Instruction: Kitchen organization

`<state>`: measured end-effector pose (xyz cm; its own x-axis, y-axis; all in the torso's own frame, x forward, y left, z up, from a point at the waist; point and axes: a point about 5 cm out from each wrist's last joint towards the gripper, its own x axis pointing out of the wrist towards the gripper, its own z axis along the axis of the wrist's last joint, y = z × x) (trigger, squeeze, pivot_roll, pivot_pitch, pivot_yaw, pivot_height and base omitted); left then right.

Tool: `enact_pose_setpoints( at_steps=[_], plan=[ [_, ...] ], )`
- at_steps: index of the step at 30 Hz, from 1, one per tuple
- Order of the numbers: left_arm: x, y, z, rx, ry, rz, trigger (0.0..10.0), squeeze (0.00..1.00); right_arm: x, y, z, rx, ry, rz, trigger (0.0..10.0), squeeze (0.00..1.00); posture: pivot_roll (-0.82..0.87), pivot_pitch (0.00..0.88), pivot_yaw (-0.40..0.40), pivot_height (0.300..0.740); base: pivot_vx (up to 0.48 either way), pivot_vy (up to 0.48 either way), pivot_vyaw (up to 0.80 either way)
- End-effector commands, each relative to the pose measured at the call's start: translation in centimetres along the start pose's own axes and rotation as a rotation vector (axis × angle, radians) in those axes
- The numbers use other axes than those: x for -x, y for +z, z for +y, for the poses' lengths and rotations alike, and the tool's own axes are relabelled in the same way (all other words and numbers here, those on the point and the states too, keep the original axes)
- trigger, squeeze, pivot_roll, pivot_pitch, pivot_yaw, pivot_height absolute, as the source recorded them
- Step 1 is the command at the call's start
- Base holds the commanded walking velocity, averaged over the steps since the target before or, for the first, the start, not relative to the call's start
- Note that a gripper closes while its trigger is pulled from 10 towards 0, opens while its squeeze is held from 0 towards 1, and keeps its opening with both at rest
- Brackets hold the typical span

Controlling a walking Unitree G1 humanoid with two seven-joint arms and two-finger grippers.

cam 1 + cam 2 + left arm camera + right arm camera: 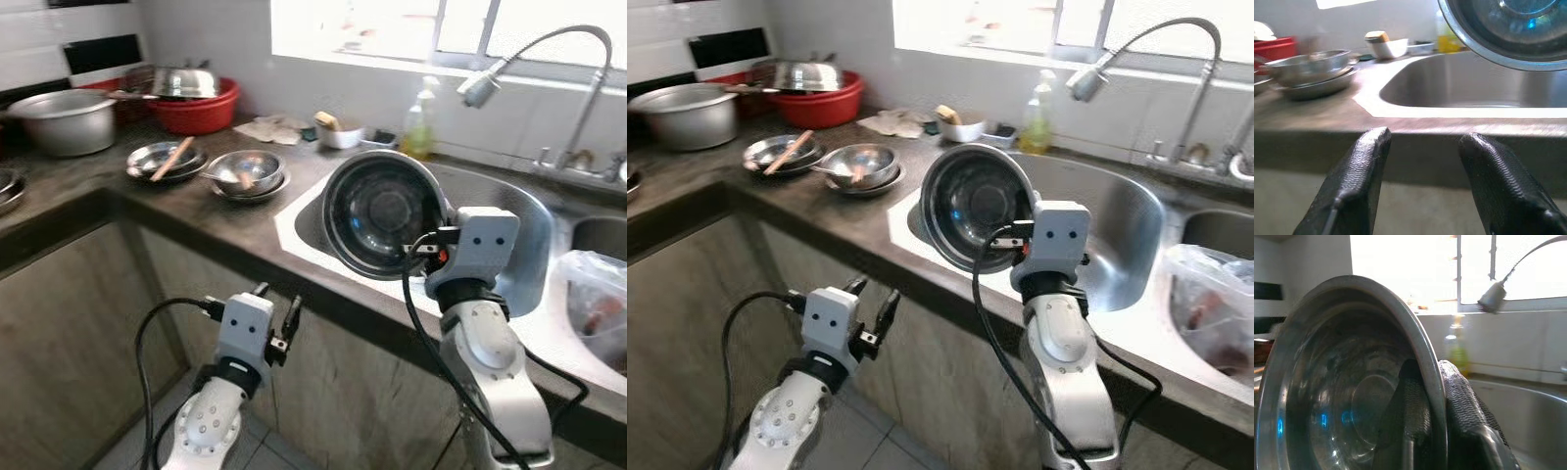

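Note:
My right gripper is shut on the rim of a steel bowl, holding it tilted on edge above the near side of the sink. In the right wrist view the bowl has its rim pinched between the two black fingers. My left gripper hangs low in front of the counter edge, open and holding nothing; its fingers point at the counter front. Stacked steel bowls and a steel dish with a wooden stick sit on the dark counter.
A large steel pot and a red basin with steelware stand at the back left. A soap bottle, a small white bowl and a tap lie behind the sink. A plastic bag fills the right basin.

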<state>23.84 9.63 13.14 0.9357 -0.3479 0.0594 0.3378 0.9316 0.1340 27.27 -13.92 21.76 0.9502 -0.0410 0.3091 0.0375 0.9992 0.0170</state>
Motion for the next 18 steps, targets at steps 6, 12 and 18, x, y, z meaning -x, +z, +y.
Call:
enact_pose_setpoints(
  at_steps=[6, 12, 18],
  plan=[
    [0.1, 0.0, -0.1, -0.003, -0.006, 0.004, 10.0, 0.0, -0.6, 0.1, -0.7, 0.003, -0.026, 0.007, 10.0, 0.0, 0.03, 0.0, -0.02, 0.74, 0.342, 0.0, -0.52],
    [0.2, -0.2, 0.0, 0.003, 0.009, 0.018, 10.0, 0.0, -1.0, -0.2, -0.7, 0.018, -0.008, 0.038, 10.0, 0.0, 0.03, 0.0, -0.022, 0.74, 0.206, 0.0, 0.0],
    [0.3, -0.4, -0.1, 0.011, 0.003, 0.024, 10.0, 0.0, -1.6, -0.7, -1.3, 0.022, -0.019, 0.078, 10.0, 0.0, 0.03, 0.0, -0.026, 0.74, 0.0, 0.0, 0.0]
  ],
)
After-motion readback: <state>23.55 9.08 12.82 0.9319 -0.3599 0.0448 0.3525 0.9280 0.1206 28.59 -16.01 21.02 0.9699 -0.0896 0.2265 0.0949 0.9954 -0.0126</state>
